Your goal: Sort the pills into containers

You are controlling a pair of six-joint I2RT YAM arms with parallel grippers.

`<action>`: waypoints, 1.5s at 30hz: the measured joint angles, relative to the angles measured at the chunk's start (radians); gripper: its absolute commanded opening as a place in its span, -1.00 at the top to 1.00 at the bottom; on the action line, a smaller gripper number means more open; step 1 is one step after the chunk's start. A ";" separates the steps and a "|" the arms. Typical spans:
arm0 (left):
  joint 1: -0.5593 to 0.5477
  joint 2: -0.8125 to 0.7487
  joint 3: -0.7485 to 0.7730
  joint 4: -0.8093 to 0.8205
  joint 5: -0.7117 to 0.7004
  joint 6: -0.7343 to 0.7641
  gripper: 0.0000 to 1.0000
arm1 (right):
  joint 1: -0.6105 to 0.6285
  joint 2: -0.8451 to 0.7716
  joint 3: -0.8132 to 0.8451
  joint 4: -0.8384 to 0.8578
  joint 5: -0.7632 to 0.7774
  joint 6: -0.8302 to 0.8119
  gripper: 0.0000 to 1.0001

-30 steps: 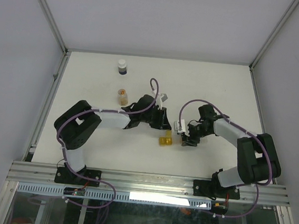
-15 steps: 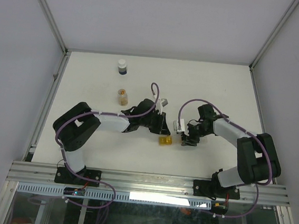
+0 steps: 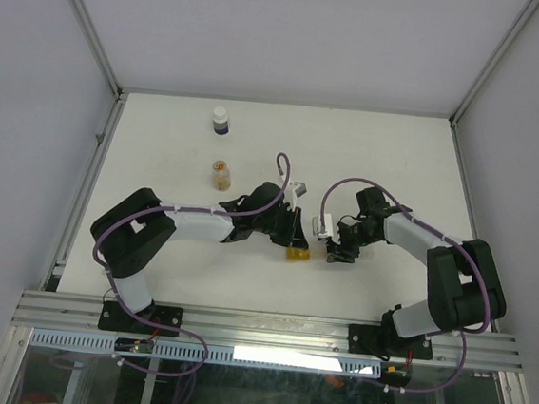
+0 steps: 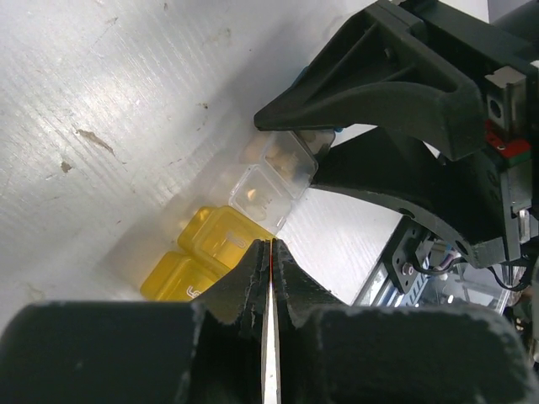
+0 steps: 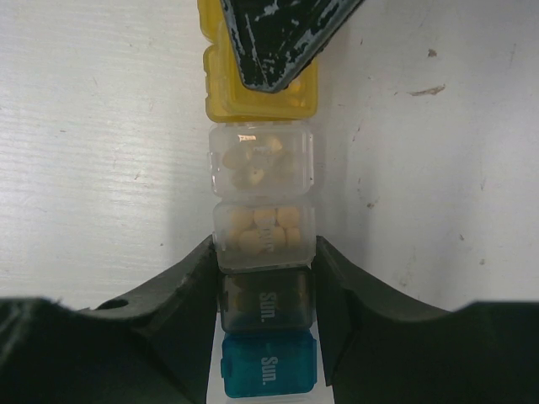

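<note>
The containers [image 5: 263, 160] lie in a short row on the white table: yellow, two clear, one dark, one teal [image 5: 268, 364]. Pale round pills [image 5: 255, 223] fill the two clear ones. My right gripper [image 5: 265, 273] is shut on the row, its jaws pressed to both sides near the dark box. My left gripper [image 4: 269, 246] is shut with nothing between its fingers. Its tips rest over the yellow container [image 4: 206, 248], whose lid looks down. From above, the left gripper [image 3: 292, 243] is at the yellow box [image 3: 296, 256] and the right gripper is further right along the row.
A white bottle with a dark blue band [image 3: 220, 121] stands at the back of the table. A small clear vial of orange pills [image 3: 221, 174] stands nearer, just behind the left arm. The enclosure's walls ring the table.
My left gripper has shut and moved toward me, over the yellow container. The right arm and the row have not moved.
</note>
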 measured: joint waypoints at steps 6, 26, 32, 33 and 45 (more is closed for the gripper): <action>-0.010 -0.016 0.000 -0.020 -0.017 0.000 1.00 | 0.001 0.000 0.000 0.001 0.001 0.000 0.16; -0.018 0.038 0.054 -0.095 -0.042 -0.044 0.73 | 0.005 0.001 0.002 0.018 0.013 0.039 -0.14; -0.017 -0.135 0.036 -0.124 -0.110 0.021 0.36 | 0.005 0.002 0.002 0.055 0.024 0.096 -0.28; -0.015 -0.183 0.019 -0.119 -0.126 0.037 0.35 | 0.005 0.002 0.001 0.060 0.026 0.106 -0.24; 0.011 -0.544 -0.206 -0.109 -0.264 0.151 0.09 | -0.014 0.002 0.001 0.068 0.033 0.164 -0.45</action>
